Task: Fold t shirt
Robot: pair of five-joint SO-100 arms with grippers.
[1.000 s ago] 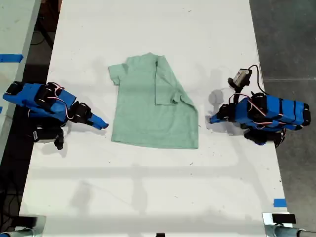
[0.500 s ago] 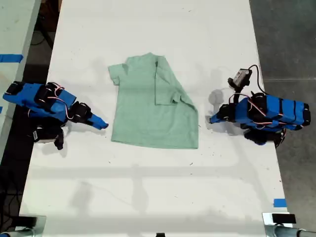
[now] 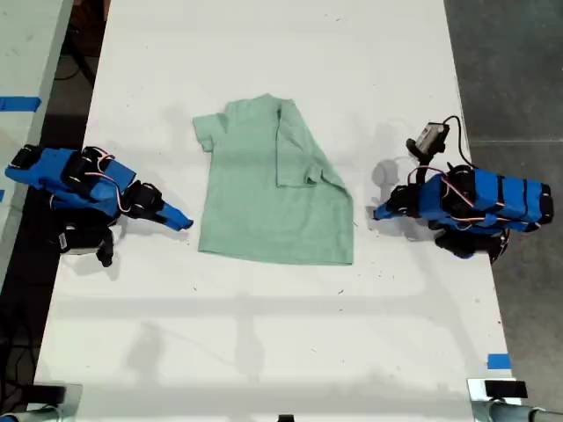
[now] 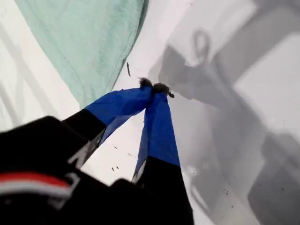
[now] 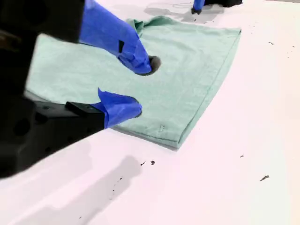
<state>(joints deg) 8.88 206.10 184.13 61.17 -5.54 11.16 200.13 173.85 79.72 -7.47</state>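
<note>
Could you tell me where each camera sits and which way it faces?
Exterior view: overhead, looking straight down on the table, the shirt and both arms.
First wrist view: on my first gripper, low over the table, jaws shut beside a shirt corner.
Second wrist view: on my second gripper, jaws open, looking across the shirt to another gripper's tip.
Shared: all three views show the shirt.

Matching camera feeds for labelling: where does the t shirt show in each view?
Exterior view: t shirt lies central.
First wrist view: t shirt lies beside my shut first end effector, not touching it.
Second wrist view: t shirt is spread beyond my open second end effector.
Shared landmark: my first end effector, at the exterior view's right, beyond the shirt's far corner.
</note>
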